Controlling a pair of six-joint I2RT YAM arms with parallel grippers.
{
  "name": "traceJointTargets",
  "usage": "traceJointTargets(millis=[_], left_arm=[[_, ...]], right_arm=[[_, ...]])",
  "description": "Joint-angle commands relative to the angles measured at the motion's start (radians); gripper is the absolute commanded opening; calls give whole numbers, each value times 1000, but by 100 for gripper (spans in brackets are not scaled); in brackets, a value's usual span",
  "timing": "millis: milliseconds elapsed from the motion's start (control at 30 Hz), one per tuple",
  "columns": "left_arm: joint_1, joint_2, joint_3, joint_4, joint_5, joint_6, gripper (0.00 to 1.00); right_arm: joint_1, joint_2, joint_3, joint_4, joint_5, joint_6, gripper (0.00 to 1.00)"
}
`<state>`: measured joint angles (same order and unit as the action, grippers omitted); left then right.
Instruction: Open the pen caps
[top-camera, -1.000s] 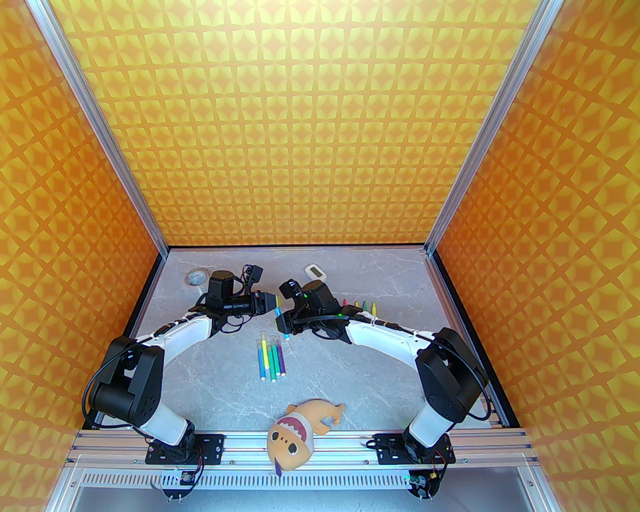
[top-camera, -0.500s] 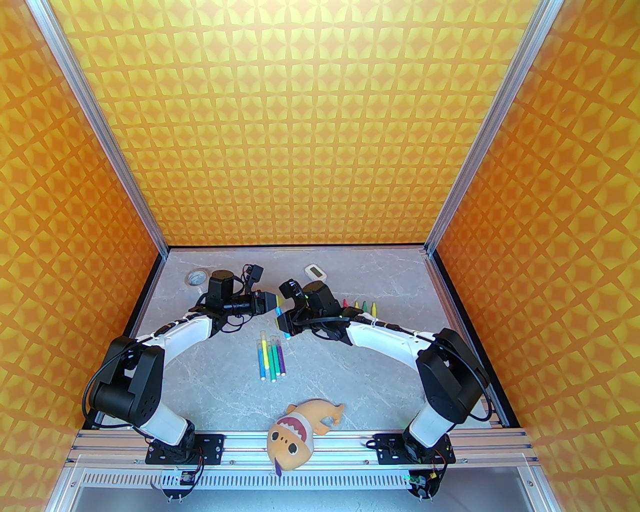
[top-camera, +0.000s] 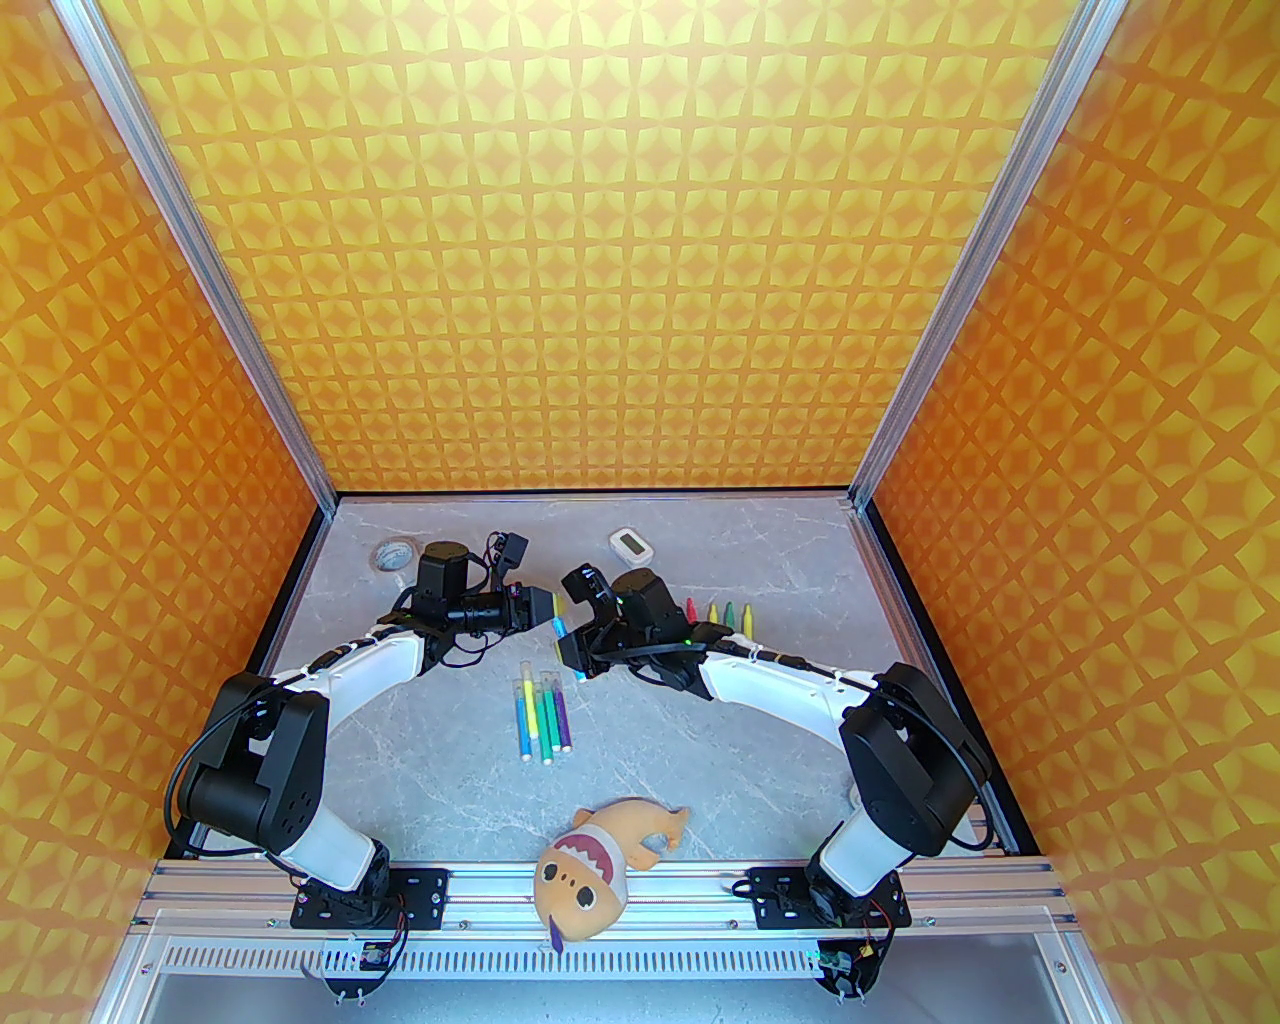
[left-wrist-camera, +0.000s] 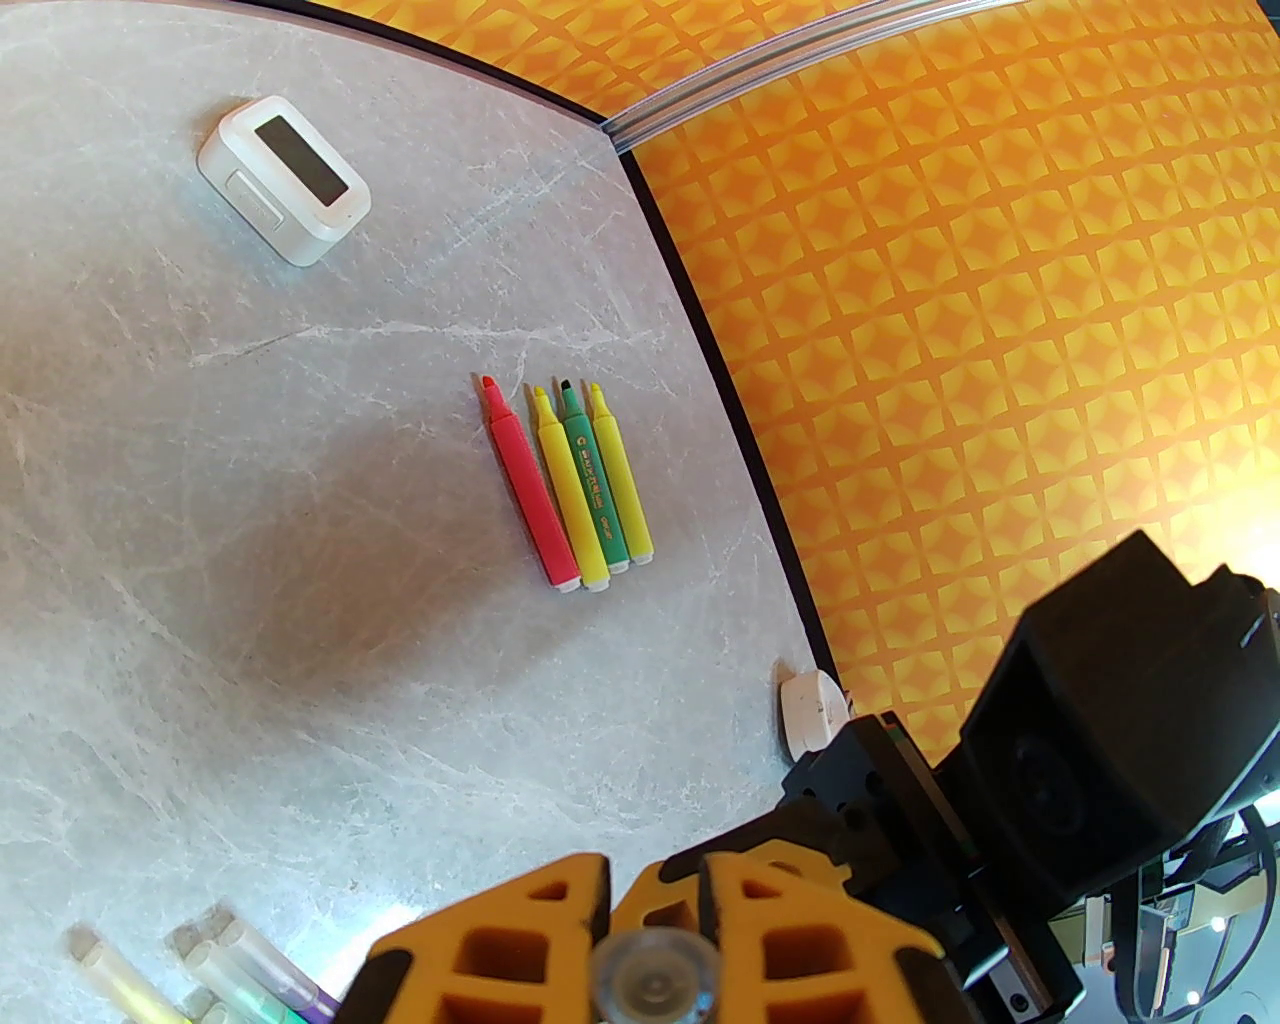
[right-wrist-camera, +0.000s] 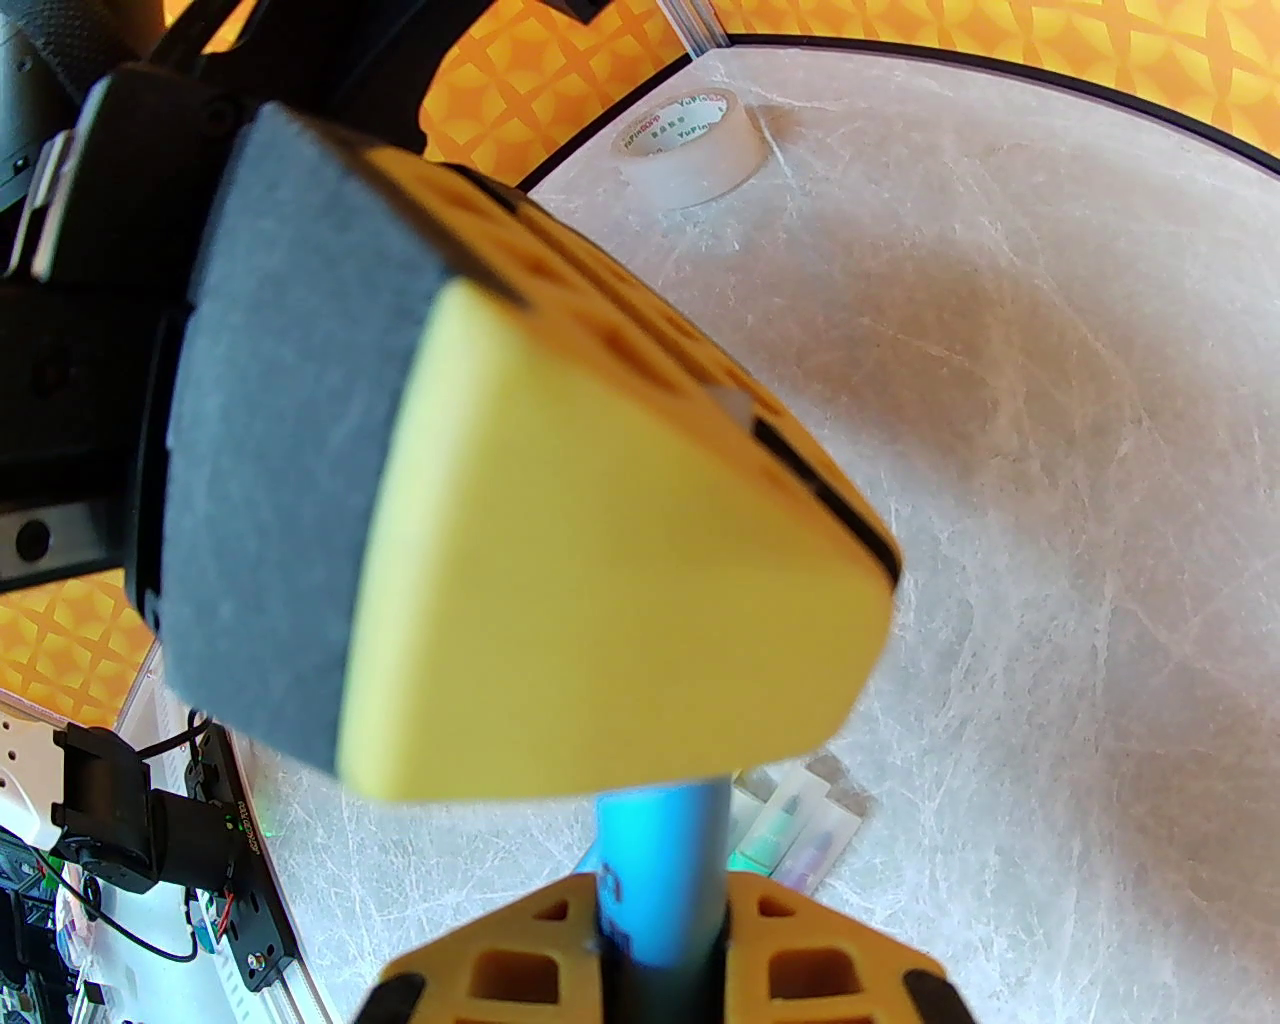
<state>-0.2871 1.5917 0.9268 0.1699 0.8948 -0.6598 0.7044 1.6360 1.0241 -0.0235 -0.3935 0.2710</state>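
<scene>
Gripping from two sides, both claws meet above the tabletop (top-camera: 450, 790), near its middle. The left claw (top-camera: 553, 606) is closed tight on a pale pen cap (left-wrist-camera: 652, 985). In the left wrist view the round end of this cap sits between the yellow fingers (left-wrist-camera: 800, 930). The right claw (top-camera: 568, 648) is closed around the barrel of a blue pen (right-wrist-camera: 665, 860). The barrel stands out from between its fingers and disappears behind the big yellow finger of the left claw. Whether the cap sits on this pen or is apart from it I cannot tell, because that finger hides the joint.

At 6 o'clock from the claws, five capped pens (top-camera: 541, 715) lie side by side on the tabletop, caps toward 12 o'clock. At 3 o'clock from the claws, four uncapped pens (top-camera: 720, 611), red, yellow, green and yellow, lie in a row with tips toward 12 o'clock. A white timer (top-camera: 630, 543) stands at 12 o'clock. A tape roll (top-camera: 393, 553) lies at 10 o'clock near the far left corner, and a plush fish (top-camera: 600, 860) at 6 o'clock on the near edge.
</scene>
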Motion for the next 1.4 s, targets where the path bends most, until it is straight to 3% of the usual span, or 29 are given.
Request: traceJointTargets(millis=[0,200,333,467,600,767,900,1367], left_arm=[[71,-63,62,73,-72,-30,0],[110,-89,50,51,-80,-34,0],[149,-124,69,-133,-132,64,0],[188,-157,127,-480,-397,238,0],[232,-168,139,-663,-609,310,0],[293,-171,97,-740,-786,327,0],[335,-152,65,-763,-860,338,0],[411,-60,60,-783,-957,349,0]], right_arm=[[-5,-20,-70,-151,2,-20,0],[-5,-30,-79,-150,20,-32,0],[-30,-49,-62,-201,99,-44,0],[-133,-58,-49,-248,194,-15,0],[-244,-56,-26,-320,335,-2,0],[-346,-43,4,-389,483,2,0],[-395,-19,33,-441,580,-13,0],[-582,85,65,-474,657,-13,0]])
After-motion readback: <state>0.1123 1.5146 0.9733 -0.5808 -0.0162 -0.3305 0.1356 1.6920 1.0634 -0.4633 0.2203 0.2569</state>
